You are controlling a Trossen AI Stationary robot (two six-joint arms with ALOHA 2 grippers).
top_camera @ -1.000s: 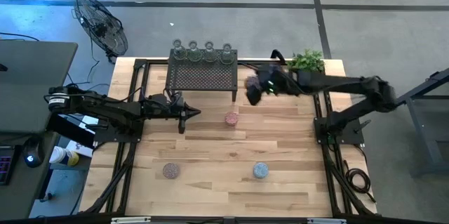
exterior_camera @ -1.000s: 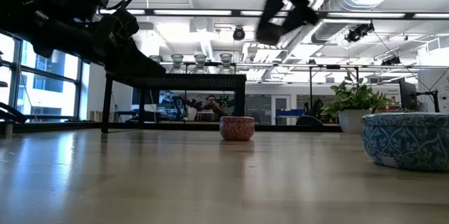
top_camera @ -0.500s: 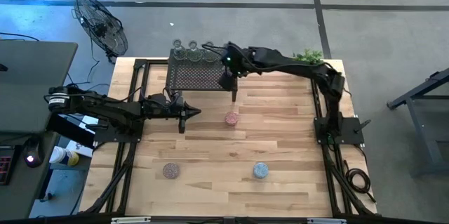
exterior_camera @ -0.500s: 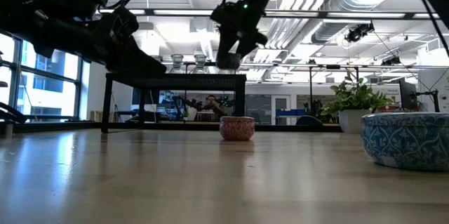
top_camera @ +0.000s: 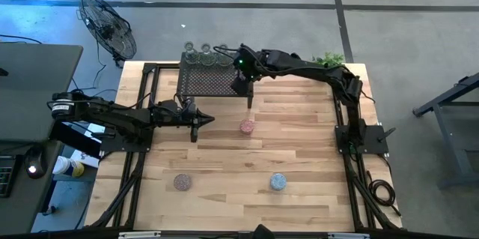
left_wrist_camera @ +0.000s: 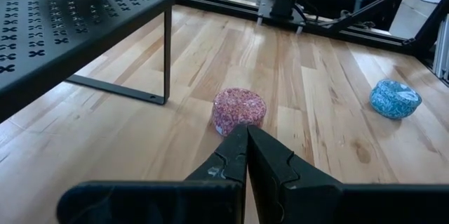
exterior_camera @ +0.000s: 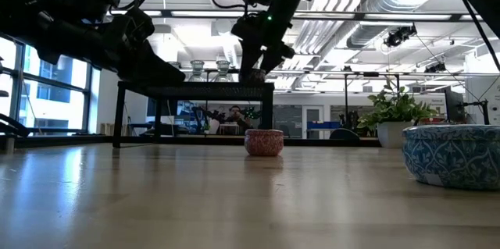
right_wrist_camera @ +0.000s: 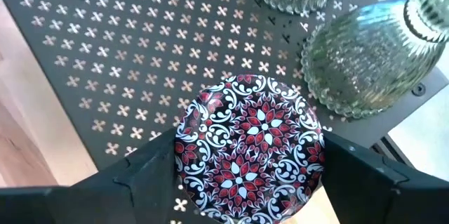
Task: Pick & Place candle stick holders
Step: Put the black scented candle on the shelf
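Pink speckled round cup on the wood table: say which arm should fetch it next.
Left. Its shut hand points straight at the pink speckled round cup; the right hand is busy above the black mesh rack, around a patterned red cup.

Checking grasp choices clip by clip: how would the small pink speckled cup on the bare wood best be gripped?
The small pink speckled cup is a low round cylinder standing upright and clear of the black mesh rack. Best come straight down with the fingers across its curved side wall. The left gripper, shut, is nearest.
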